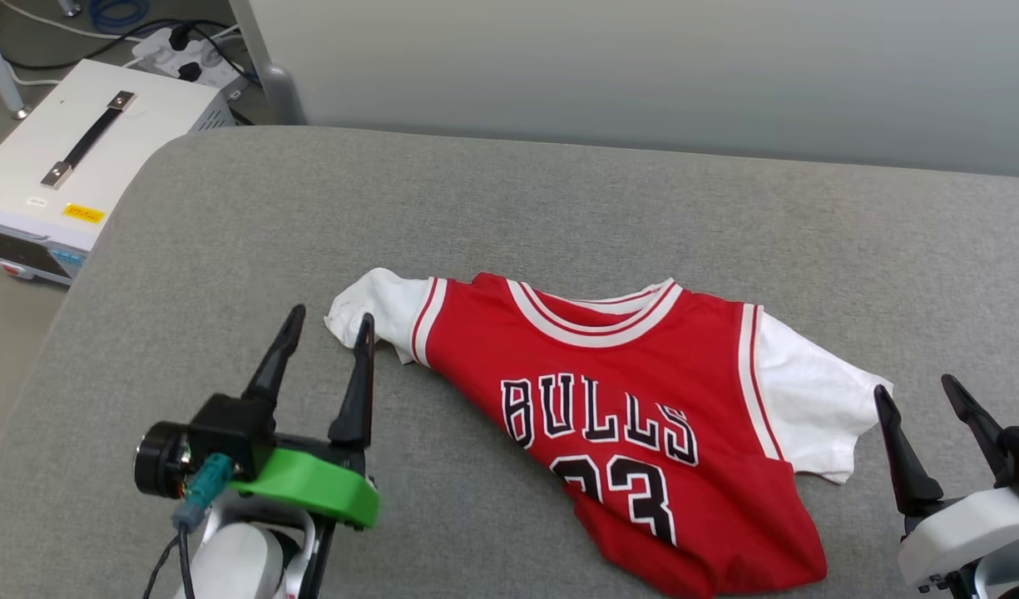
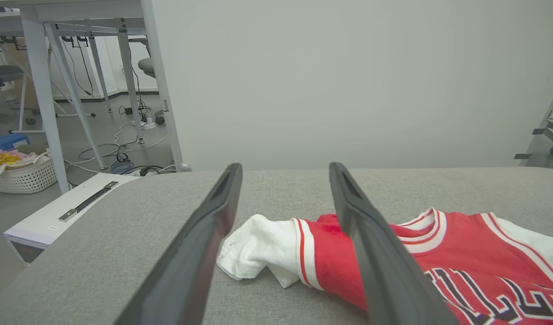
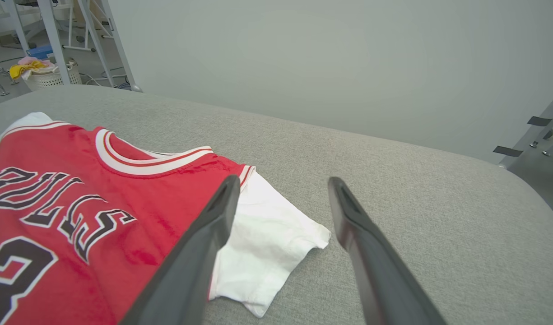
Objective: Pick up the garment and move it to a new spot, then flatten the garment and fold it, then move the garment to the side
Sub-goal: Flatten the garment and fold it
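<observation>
On the grey padded tabletop, a little towards its near edge, the red Bulls jersey lies front-up, collar towards the pale partition wall and hem towards the robot. It isn't flat. The body runs askew, the "BULLS 23" lettering slants, and the bottom edge is rumpled. The white sleeve on the robot's left is bunched and partly folded under itself. The other white sleeve spreads out more smoothly, its cuff reaching towards the table's right side.

The left gripper is in the air near the bunched sleeve with its two dark fingers spread apart and nothing between them. One fingertip lines up with the sleeve's edge in my head view, though it is well above the cloth. The right gripper is in the air near the cuff of the smoother sleeve, its jaws likewise wide and empty.

Off the table's left corner a white box with a black carry handle stands on the floor, with a power strip and cables behind it. Further back a white woven basket of clothes sits near some table legs.
</observation>
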{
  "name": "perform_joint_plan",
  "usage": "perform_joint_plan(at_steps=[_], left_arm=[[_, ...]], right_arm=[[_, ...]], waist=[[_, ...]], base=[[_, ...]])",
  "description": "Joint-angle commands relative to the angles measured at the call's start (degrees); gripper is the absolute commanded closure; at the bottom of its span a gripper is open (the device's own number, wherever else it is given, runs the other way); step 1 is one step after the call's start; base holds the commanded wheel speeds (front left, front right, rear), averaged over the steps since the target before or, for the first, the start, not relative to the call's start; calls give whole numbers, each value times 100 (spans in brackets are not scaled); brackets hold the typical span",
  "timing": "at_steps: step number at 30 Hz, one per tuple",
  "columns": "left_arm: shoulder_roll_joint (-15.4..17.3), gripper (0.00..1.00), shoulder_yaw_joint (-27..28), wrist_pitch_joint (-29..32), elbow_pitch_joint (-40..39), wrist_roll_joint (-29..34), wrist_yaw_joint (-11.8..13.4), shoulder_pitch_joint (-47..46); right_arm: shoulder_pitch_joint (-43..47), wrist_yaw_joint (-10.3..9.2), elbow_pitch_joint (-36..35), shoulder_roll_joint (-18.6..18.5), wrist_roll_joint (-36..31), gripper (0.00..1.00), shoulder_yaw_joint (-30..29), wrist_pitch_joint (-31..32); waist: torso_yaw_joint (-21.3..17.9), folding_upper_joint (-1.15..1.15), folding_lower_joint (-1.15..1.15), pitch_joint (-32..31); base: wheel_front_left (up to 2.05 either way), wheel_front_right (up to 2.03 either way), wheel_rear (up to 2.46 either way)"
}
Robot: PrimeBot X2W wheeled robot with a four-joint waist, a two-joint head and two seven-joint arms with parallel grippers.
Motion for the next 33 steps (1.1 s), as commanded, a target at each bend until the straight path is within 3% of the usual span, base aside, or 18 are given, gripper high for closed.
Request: perform_joint_plan(at_steps=[1,7,16,20,33], left_arm=[[-58,0,12,-32,-71,100,-33,102],[-208,0,76,-33,-233,253,-128,93],[-348,0,123,-33,-205,418,-291,-96],[-448,0,174,-33,-239,480,-344,-182],[-620,0,340,-33,-134,648,-498,-324]], right_arm=[[44,-4,-30,-27,23,0,-29,49],[-66,-4,77,-324,224,0,45,900],[-869,-4,438,-970,798,0,142,3202],[-1266,-4,657,-977,1042,0,37,3914],[-1859,-4,1591,-817,1123,0,101,4414]], waist=[[40,0,0,14],[181,0,0,216],[365,0,0,657],[501,0,0,873],[758,0,0,1260]], base=[[0,0,0],[0,0,0],[0,0,0],[0,0,0],[0,0,0]])
